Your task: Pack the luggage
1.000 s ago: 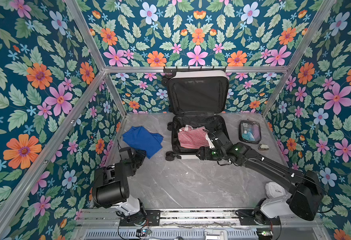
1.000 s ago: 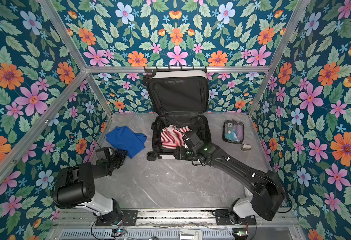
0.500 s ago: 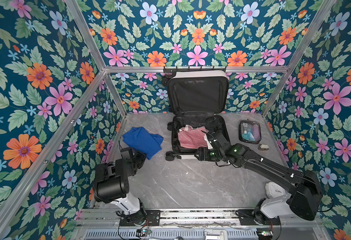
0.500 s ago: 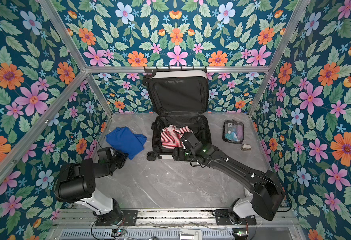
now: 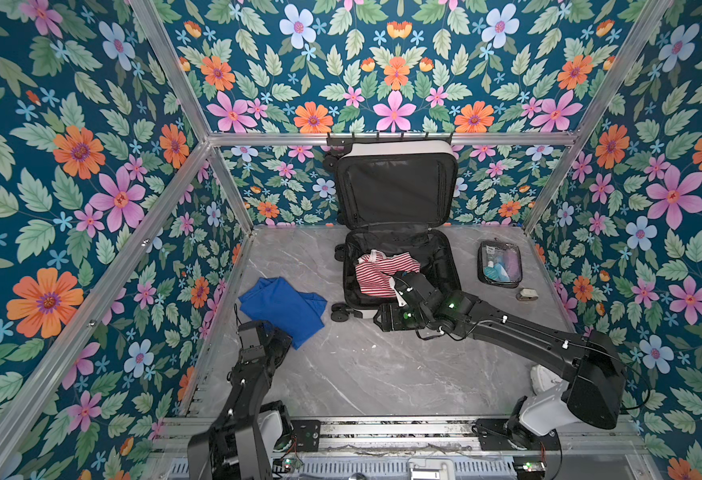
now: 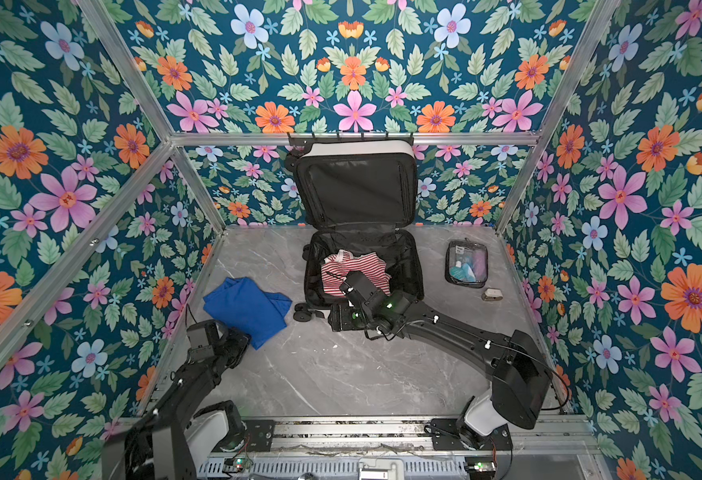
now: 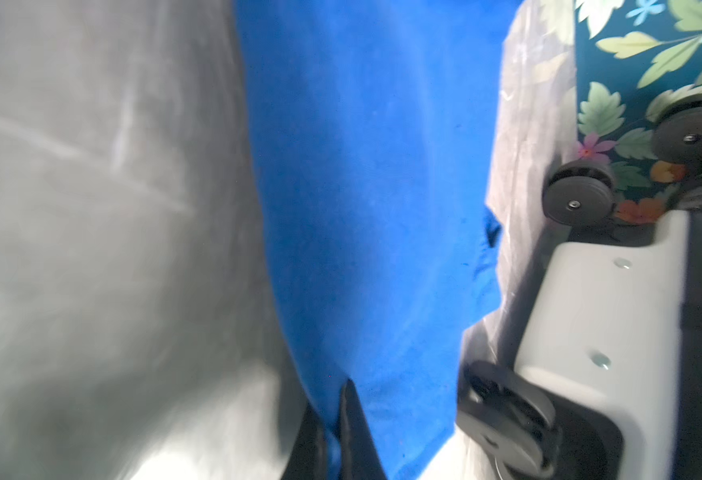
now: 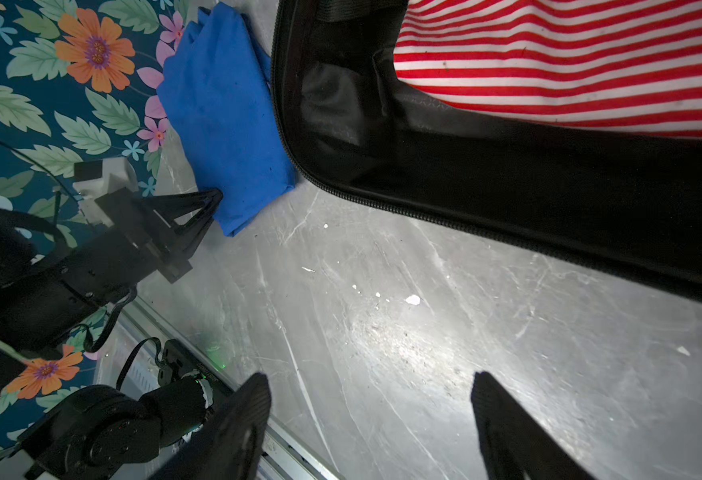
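Observation:
The luggage (image 5: pixel 395 187) (image 6: pixel 355 191) lies open at the back, its lid leaning on the back wall. A red-and-white striped garment (image 5: pixel 376 272) (image 8: pixel 569 62) lies in its black-lined base. A folded blue cloth (image 5: pixel 283 305) (image 6: pixel 245 307) (image 7: pixel 362 187) rests on the table to the left of the luggage. My left gripper (image 5: pixel 289 340) (image 7: pixel 332 424) is shut on the cloth's near corner. My right gripper (image 5: pixel 379 321) (image 8: pixel 370 380) hangs open over bare table just in front of the luggage, holding nothing.
A clear, black-edged toiletry pouch (image 5: pixel 500 264) and a small pale object (image 5: pixel 528 294) lie to the right of the luggage. The luggage's black wheels (image 5: pixel 341 312) (image 7: pixel 578 197) stick out at its left side. Floral walls close in the grey marble table (image 5: pixel 382 374).
My left gripper has shut on the blue cloth's near corner, and its arm has drawn back. The right gripper has drawn slightly back from the luggage, still open.

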Motion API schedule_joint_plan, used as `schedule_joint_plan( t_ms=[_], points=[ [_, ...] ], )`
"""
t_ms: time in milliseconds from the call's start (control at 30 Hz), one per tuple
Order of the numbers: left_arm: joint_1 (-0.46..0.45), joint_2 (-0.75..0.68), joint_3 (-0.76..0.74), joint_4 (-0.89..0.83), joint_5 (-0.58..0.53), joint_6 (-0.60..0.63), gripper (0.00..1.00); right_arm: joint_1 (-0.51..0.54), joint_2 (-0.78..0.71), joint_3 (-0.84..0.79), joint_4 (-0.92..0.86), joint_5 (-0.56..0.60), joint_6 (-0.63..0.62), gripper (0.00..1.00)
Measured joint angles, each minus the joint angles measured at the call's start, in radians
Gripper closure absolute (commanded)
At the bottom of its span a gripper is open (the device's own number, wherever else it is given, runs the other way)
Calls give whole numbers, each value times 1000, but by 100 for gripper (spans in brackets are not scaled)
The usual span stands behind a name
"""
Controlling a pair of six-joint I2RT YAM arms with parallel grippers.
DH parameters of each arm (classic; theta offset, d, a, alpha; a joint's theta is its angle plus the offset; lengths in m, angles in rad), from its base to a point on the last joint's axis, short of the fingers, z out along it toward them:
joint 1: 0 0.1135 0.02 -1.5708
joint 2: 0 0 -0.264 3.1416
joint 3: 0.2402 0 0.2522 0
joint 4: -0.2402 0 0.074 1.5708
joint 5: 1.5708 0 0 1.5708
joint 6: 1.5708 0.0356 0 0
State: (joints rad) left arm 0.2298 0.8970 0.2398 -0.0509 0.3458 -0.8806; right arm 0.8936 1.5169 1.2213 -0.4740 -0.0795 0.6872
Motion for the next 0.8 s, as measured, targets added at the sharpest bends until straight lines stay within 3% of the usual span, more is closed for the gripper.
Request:
schedule_joint_plan(
  t_ms=[200,333,800],
  points=[
    [-20,-181,-18,-165,0,-5,100,0,0,-3,0,0,0,22],
    [-103,-243,-28,-241,-7,-29,100,0,5,-1,1,0,0,22],
    [-750,-268,-31,-269,-269,-325,100,1,30,19,-2,-4,0,21]
  ],
)
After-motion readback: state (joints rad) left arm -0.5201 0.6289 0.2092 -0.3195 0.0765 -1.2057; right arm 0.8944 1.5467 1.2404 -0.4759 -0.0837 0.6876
